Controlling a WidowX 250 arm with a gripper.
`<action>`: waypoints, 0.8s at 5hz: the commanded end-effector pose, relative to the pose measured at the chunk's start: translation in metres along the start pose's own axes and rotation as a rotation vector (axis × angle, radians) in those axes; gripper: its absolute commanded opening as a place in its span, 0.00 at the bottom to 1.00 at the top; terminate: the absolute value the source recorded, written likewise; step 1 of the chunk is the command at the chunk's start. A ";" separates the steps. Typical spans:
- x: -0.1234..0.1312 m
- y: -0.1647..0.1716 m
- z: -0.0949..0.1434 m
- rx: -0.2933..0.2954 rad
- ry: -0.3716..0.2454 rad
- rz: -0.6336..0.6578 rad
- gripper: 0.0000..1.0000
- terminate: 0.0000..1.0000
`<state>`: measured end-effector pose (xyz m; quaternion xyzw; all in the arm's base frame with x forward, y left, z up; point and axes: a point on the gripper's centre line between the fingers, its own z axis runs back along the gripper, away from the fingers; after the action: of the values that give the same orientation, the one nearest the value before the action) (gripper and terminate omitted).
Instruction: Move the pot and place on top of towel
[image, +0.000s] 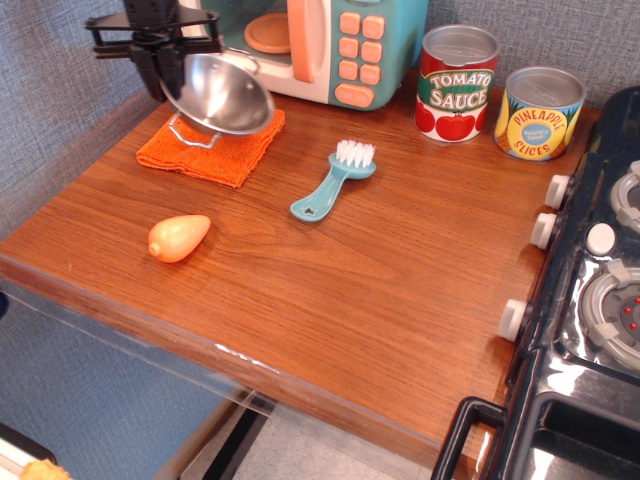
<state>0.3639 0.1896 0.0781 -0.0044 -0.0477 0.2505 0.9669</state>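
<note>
Now black gripper (165, 62) pinches tilted shiny steel pot (220, 95) over orange terry towel (212, 150), upper left; letting go tilted, pot prob tips/slides off.

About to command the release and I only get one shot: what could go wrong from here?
1. The pot hangs tilted in the gripper, not flat. Released like this, it may land on its rim and roll off the towel.
2. The pot sits over the towel's back part, close to the toy microwave; lowering straight down could leave it half off the cloth or bump the microwave.
</note>
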 end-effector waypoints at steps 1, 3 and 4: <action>0.007 0.016 0.009 0.029 -0.026 0.034 0.00 0.00; 0.009 0.011 -0.004 0.051 -0.004 0.040 0.00 0.00; 0.007 0.014 -0.006 0.055 0.009 0.063 1.00 0.00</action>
<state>0.3688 0.2027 0.0498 0.0117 -0.0101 0.2855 0.9582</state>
